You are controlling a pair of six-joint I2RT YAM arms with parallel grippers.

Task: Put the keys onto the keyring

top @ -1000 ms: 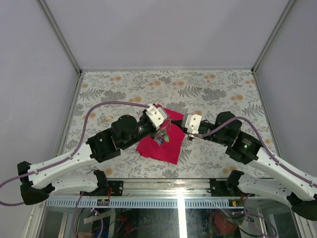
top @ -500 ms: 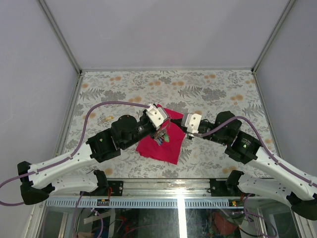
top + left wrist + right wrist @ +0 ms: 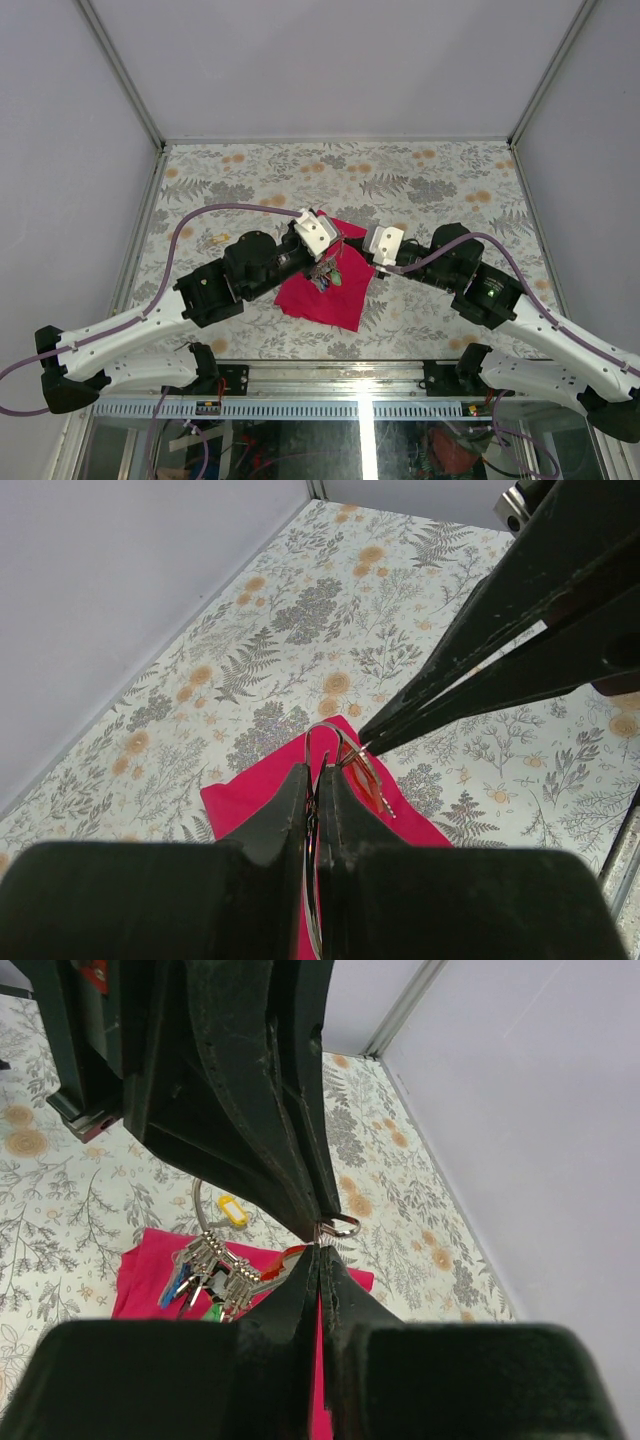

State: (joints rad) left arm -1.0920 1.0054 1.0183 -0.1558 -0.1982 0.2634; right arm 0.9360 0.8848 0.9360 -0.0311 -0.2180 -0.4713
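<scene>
Over the magenta cloth [image 3: 322, 298] the two grippers meet tip to tip. My left gripper [image 3: 312, 772] is shut on the thin silver keyring [image 3: 322, 730], whose wire runs up between its pads. The ring's bunch of keys [image 3: 205, 1268] with blue, green and black tags hangs high above the cloth [image 3: 150, 1270]. My right gripper [image 3: 320, 1257] is shut at its very tip on a red-headed key [image 3: 378, 785], held against the ring beside the left fingers [image 3: 260, 1090]. From above, the bunch [image 3: 328, 276] shows between both wrists; the contact point itself is hidden.
A yellow tag [image 3: 232, 1210] lies on the floral tabletop [image 3: 420, 180] beyond the cloth. A small brass-coloured item [image 3: 216, 239] lies at the table's left. Grey walls [image 3: 330, 60] close the table on three sides.
The right wrist has shifted slightly left and away from the near edge, closer to the left gripper. The left arm and keyring have stayed put.
</scene>
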